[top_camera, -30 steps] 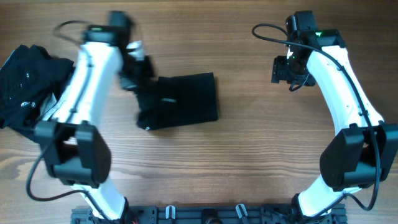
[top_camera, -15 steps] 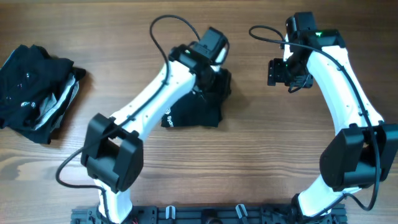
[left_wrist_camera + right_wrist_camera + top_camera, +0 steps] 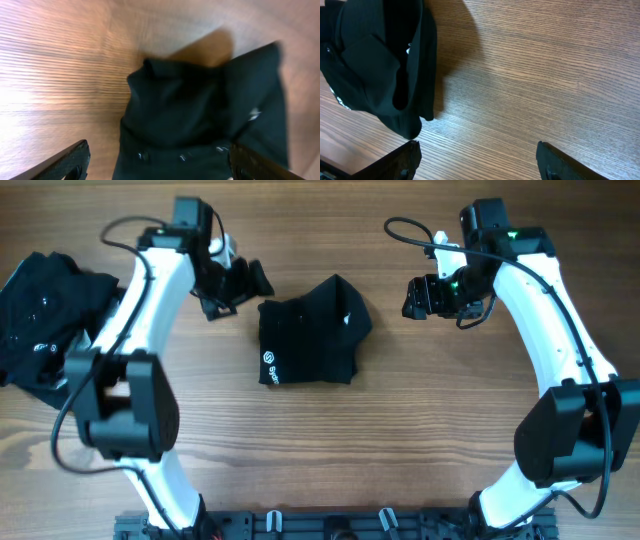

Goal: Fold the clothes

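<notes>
A black T-shirt [image 3: 312, 330] lies folded into a rough square at the table's middle, its small white round logo [image 3: 270, 362] at the lower left corner. Just left of it my left gripper [image 3: 240, 288] stands open and apart from the cloth. In the left wrist view the shirt [image 3: 200, 110] lies ahead of the wide-spread left gripper [image 3: 157, 167], with nothing held. To the shirt's right, my right gripper [image 3: 416, 298] is open over bare wood. The right wrist view has the shirt's edge [image 3: 375, 65] at upper left, beyond the right gripper [image 3: 480, 162].
At the table's far left edge, under the left arm's elbow, lies a heap of more black clothes with grey-white trim [image 3: 45, 320]. Bare wooden tabletop [image 3: 400, 430] stretches in front of the folded shirt and to its right.
The left gripper carried a flap of the shirt rightward over the centre, let it go and swung back left, now open. The right gripper drifted left toward the shirt and opened wider.
</notes>
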`<state>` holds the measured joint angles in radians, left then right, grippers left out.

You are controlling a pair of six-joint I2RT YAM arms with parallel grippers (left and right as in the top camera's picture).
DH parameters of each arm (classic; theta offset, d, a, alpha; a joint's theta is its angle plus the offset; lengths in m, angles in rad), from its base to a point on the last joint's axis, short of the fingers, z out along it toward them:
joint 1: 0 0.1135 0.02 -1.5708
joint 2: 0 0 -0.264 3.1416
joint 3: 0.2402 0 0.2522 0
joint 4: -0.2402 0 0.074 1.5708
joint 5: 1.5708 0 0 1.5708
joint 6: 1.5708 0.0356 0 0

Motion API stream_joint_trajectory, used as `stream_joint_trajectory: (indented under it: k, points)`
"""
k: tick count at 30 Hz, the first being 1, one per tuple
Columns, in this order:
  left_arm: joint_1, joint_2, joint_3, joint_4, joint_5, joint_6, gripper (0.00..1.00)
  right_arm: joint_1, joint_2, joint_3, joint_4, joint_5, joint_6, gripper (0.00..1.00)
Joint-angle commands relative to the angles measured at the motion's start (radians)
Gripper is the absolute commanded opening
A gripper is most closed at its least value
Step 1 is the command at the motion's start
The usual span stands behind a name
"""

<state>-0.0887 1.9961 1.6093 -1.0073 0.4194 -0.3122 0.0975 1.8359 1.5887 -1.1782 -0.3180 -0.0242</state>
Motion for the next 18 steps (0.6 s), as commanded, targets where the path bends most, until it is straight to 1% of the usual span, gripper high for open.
stream_joint_trajectory:
  k: [1,3,5,6,7,8,9,10,11,12,15,18]
  points:
    - [-0.001,0.107,-0.062,0.056,0.15,0.104,0.89,0.004,-0.009,0.006,-0.004,-0.028,0.002,0.79]
    - [-0.001,0.168,-0.071,0.109,0.184,0.129,0.89,0.004,-0.009,0.006,-0.008,-0.028,0.003,0.79]
    - [-0.002,0.214,-0.071,0.14,0.288,0.153,0.87,0.004,-0.009,0.006,-0.013,-0.027,0.002,0.79]
    - [-0.007,0.237,-0.071,0.156,0.354,0.158,0.83,0.004,-0.009,0.006,-0.013,-0.027,0.002,0.79]
    - [-0.013,0.248,-0.071,0.164,0.384,0.177,0.78,0.004,-0.009,0.006,-0.013,-0.028,0.003,0.79]
    - [-0.029,0.258,-0.071,0.171,0.399,0.191,0.61,0.004,-0.009,0.006,-0.013,-0.027,0.006,0.79]
    - [-0.04,0.258,-0.071,0.171,0.399,0.204,0.4,0.004,-0.009,0.006,-0.013,-0.027,0.009,0.79]
    - [-0.052,0.258,-0.071,0.176,0.399,0.213,0.28,0.004,-0.009,0.006,-0.013,-0.027,0.009,0.79]
    - [-0.061,0.257,-0.071,0.188,0.399,0.216,0.07,0.004,-0.009,0.006,-0.013,-0.027,0.009,0.79]
    - [-0.063,0.256,-0.07,0.197,0.399,0.216,0.04,0.004,-0.009,0.006,-0.013,-0.027,0.009,0.79]
    - [-0.032,0.238,-0.038,0.206,0.387,0.216,0.04,0.004,-0.009,0.006,-0.013,-0.026,0.008,0.79]
    - [0.048,0.156,0.036,0.157,0.236,0.216,0.04,0.004,-0.009,0.006,-0.013,-0.012,0.009,0.79]
